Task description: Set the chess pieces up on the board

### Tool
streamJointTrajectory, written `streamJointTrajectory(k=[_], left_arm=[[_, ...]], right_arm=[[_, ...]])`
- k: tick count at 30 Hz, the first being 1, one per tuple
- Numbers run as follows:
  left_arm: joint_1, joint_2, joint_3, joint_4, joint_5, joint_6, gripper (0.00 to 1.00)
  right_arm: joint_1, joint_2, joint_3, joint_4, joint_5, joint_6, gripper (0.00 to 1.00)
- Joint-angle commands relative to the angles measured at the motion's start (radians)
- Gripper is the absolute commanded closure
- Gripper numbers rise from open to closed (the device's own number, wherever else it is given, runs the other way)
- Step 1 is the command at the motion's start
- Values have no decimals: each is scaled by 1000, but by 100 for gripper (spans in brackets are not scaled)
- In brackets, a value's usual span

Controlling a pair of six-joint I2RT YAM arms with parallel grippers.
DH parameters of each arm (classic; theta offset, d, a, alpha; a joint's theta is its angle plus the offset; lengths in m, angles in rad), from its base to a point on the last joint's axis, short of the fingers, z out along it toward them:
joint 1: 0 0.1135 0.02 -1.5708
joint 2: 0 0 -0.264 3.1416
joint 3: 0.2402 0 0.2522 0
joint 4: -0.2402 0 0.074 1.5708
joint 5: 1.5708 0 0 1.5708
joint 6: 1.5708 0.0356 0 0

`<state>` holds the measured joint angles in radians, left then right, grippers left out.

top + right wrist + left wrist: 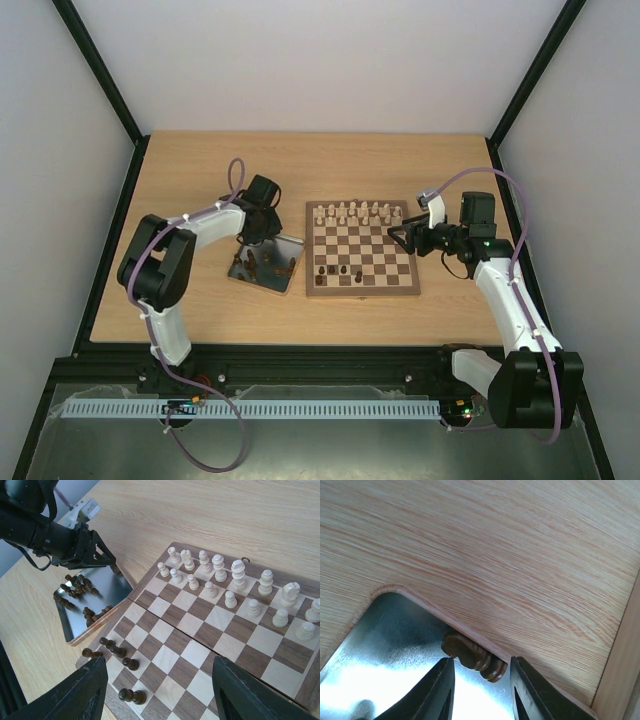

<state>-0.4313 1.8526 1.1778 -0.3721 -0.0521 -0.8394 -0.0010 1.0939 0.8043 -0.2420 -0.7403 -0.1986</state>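
At the left side of the table [190, 200], the left gripper [256, 243] is reaching down over the far edge of the metal tray [291, 252]. This tray is lying just beside the left edge of the board [362, 291]. In the left wrist view the fingers [439, 692] of this gripper are standing apart with a moderate gap. One dark piece [474, 656] is lying on its side against the tray's rim, just ahead of the two tips (I cannot tell if a tip is touching it). The fingers are not closing on it. Other dark chess pieces [262, 266] are gathering in a loose group inside the tray, some upright and some lying.

The board is sitting in the middle of the table. The cream pieces [357, 212] are filling its two far rows. A few dark ones [119, 651] are standing on the near-left squares. One more [131, 696] is standing upright there, and another [91, 653] is standing on the near-left corner square.

At the right, the right gripper [397, 238] is hovering over the right edge of the board, beside the far rows, and is pointing to the left. In the right wrist view its fingers [75, 695] are spreading wide and are holding nothing, with the checked squares showing between them.
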Motion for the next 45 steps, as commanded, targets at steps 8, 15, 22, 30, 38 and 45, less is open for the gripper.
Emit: streamJointTrajectory(k=[8,15,22,30,38,45], left_arm=[[6,65,18,-31,30,34,71],[6,69,16,-88,41,93,72],[6,50,-5,-100,26,123,73],[6,73,-3,-103,42,141,76],[6,58,-17,-117,37,178,89],[-23,-128,-94,-4,81,254,92]], right_arm=[[-4,3,-11,-39,-33,-21,40],[-5,3,-11,-42,-31,-25,41],[-4,7,-11,-41,-35,-27,41],[-4,3,-13,-45,-32,-30,41],[-4,3,-12,-45,-40,-24,41],[-4,12,2,-39,-64,9,41]])
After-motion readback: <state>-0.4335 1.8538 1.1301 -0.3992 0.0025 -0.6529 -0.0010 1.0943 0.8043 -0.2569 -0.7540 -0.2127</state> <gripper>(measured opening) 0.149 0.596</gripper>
